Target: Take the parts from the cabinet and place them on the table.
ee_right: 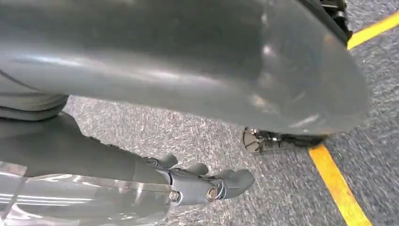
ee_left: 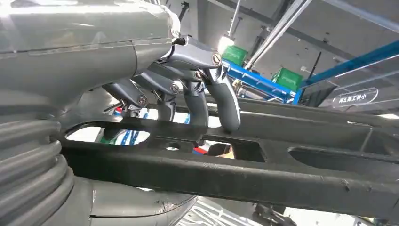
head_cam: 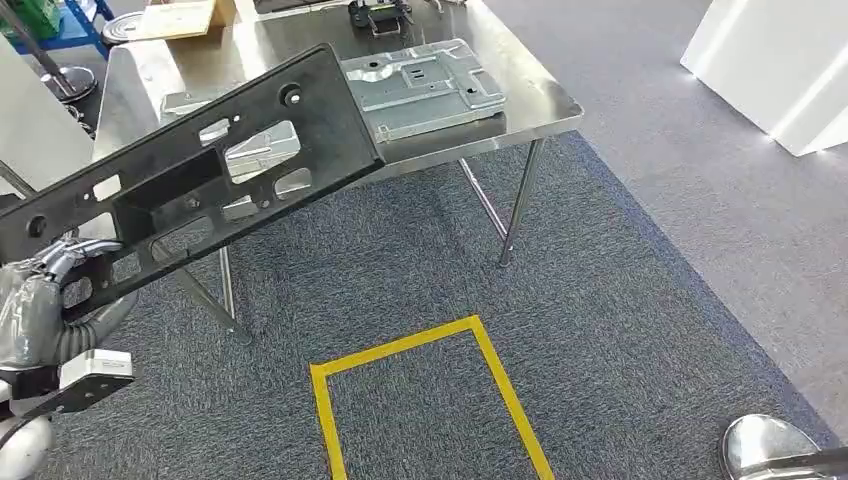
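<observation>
A long black plastic part (head_cam: pixel 200 170) with several cut-outs hangs tilted in the air, its far end in front of the middle of the near edge of the steel table (head_cam: pixel 530 100). My left hand (head_cam: pixel 40 290) grips its near end at the lower left. In the left wrist view the fingers (ee_left: pixel 207 99) wrap over the edge of the black part (ee_left: pixel 235 174) and the thumb lies under it. My right hand (ee_right: pixel 197 181) hangs over the carpet, fingers stretched out and holding nothing.
A silver sheet-metal plate (head_cam: pixel 425 90) lies on the table, and another silver part (head_cam: pixel 190 100) lies partly behind the black part. A cardboard box (head_cam: pixel 185 15) and a dark object (head_cam: pixel 378 15) sit at the back. Yellow floor tape (head_cam: pixel 420 345) marks the carpet. A white unit (head_cam: pixel 770 60) stands at the right.
</observation>
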You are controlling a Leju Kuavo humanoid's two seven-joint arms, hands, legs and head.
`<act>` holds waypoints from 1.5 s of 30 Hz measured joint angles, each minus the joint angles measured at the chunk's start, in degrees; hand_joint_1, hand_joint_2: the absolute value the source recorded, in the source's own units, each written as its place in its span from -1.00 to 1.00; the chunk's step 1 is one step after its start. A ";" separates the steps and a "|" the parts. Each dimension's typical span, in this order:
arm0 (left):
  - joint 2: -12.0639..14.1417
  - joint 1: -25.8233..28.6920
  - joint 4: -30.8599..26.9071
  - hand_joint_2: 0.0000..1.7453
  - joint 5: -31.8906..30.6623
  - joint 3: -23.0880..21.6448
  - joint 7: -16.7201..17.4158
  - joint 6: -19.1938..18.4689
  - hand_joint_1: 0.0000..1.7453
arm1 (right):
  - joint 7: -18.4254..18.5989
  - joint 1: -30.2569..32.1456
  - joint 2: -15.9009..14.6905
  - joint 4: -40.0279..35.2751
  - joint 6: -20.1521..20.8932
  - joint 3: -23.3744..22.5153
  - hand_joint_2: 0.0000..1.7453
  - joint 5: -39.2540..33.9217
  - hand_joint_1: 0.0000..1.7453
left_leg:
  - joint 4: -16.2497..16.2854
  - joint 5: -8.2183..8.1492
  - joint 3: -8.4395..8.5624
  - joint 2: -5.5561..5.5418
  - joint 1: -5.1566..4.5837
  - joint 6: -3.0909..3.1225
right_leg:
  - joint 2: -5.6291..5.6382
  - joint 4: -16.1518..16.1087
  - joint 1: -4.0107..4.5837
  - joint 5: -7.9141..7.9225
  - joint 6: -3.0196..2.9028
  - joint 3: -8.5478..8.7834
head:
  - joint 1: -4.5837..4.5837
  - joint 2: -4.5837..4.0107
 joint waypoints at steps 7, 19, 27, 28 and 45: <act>0.44 -0.67 0.13 1.00 -0.04 -0.13 -0.31 0.02 1.00 | -0.28 -0.13 0.13 -0.02 0.44 -0.02 -1.00 0.04 -1.00 | -3.70 1.18 2.39 0.16 0.73 1.62 | -0.01 5.86 -0.30 -3.76 1.26 -2.09 | 0.02 0.00; 0.50 -0.63 0.63 1.00 -0.44 -0.70 -0.57 0.18 1.00 | -0.61 -0.08 0.09 0.04 0.79 -0.02 -1.00 0.22 -1.00 | -0.53 -2.91 2.62 -0.42 1.83 -2.60 | 0.65 1.42 -1.97 -0.83 0.92 -0.79 | 0.00 0.00; 0.63 -0.22 0.66 1.00 -0.59 -0.68 -0.44 0.20 1.00 | -0.68 0.13 0.07 0.04 0.79 -0.02 -1.00 0.22 -1.00 | 15.69 -4.38 -8.55 0.92 1.32 -1.43 | 0.22 1.03 -0.61 -3.80 -0.94 3.13 | 0.00 0.00; 0.65 -0.23 0.66 1.00 -0.61 -0.66 -0.44 0.22 1.00 | -0.68 0.17 0.07 0.04 0.79 -0.02 -1.00 0.22 -1.00 | 11.20 -0.93 -7.05 0.92 1.06 -0.81 | 0.21 1.02 -0.45 -4.37 -0.91 3.98 | 0.00 0.00; 0.90 0.03 0.66 1.00 -1.03 -0.66 -0.48 0.57 1.00 | -0.70 0.60 0.00 0.13 0.79 -0.07 -1.00 0.24 -1.00 | 0.48 -4.30 4.40 0.45 -0.04 1.33 | -0.14 2.08 -0.25 3.14 1.01 -4.21 | 0.00 0.00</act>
